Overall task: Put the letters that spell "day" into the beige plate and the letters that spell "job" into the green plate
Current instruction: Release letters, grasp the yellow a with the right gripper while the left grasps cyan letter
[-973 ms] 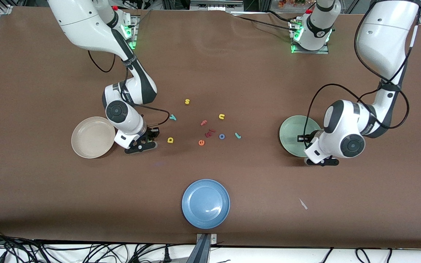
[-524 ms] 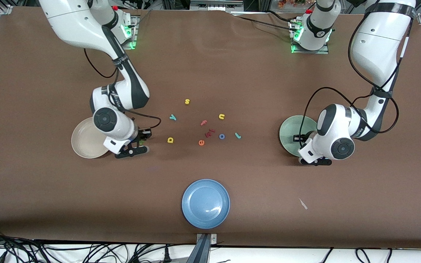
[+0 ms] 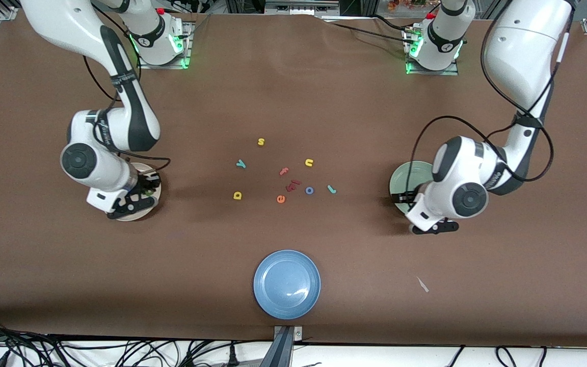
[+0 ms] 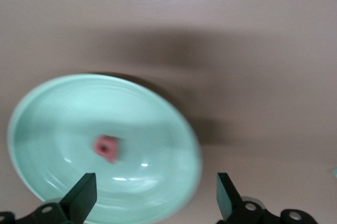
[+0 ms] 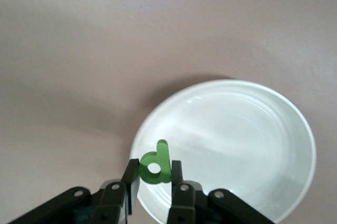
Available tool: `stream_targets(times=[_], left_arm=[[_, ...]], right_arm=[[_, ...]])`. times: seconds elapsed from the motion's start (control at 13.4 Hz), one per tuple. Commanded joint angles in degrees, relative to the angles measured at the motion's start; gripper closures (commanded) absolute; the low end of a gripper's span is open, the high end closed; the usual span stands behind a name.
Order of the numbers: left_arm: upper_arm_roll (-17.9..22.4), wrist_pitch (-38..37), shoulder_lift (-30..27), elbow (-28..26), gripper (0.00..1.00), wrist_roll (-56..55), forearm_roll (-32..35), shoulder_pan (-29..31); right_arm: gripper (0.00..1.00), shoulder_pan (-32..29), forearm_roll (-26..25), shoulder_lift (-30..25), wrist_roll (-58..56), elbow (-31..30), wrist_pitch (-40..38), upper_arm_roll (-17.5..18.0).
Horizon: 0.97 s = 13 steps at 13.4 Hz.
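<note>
Green d (image 5: pixel 156 167) pinched between shut fingers of right gripper (image 5: pixel 154 182), hanging over the rim of beige plate (image 5: pixel 253 129). Beige plate at right arm's end of table (image 3: pixel 293 102), mostly hidden under right gripper (image 3: pixel 140 191) in front view. Salmon-red b (image 4: pixel 107 147) lying inside green plate (image 4: pixel 63 108), at left arm's end. Left gripper (image 4: pixel 152 195) over green plate's edge, jaws spread wide, holding nothing; same gripper (image 3: pixel 409 200) seen at plate's rim in front view. Loose on table between the plates: teal y (image 3: pixel 241 163), yellow a (image 3: pixel 237 195), blue o (image 3: pixel 309 190), teal j (image 3: pixel 331 189). Also in that cluster: yellow s (image 3: pixel 261 141), yellow n (image 3: pixel 309 162), reddish f (image 3: pixel 284 171), orange e (image 3: pixel 281 199), dark red piece (image 3: pixel 292 185) between f and e, shape unclear. Blue plate (image 3: pixel 273 300) nearest front camera, apart from everything. Small pale scrap (image 3: pixel 422 284) on table toward left arm's end, nearer camera than green plate.
</note>
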Motion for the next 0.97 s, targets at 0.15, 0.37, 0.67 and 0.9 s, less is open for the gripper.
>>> stream_targets(times=[0.15, 0.37, 0.67, 0.9], left_arm=[[0.22, 1.62, 4.92, 5.01, 0.00, -21.38, -0.71, -9.70], [0.13, 8.74, 5.80, 3.96, 0.00, -26.49, -1.32, -13.04], [0.22, 14.72, 9.05, 4.04, 0.22, -29.76, -4.76, -15.06], [0.22, 15.43, 9.85, 3.96, 0.33, -30.90, -4.84, -15.60]], right_arm=[[0.89, 0.34, 1.94, -2.53, -9.20, -10.31, 13.25, -2.31], [0.00, 0.16, 2.03, -2.18, -9.21, -9.53, 12.91, -2.31], [0.00, 1.04, 4.92, -1.83, -4.83, -3.74, 2.83, -1.52], [0.00, 1.48, 9.15, -0.78, 4.47, -1.36, 2.10, 2.68]])
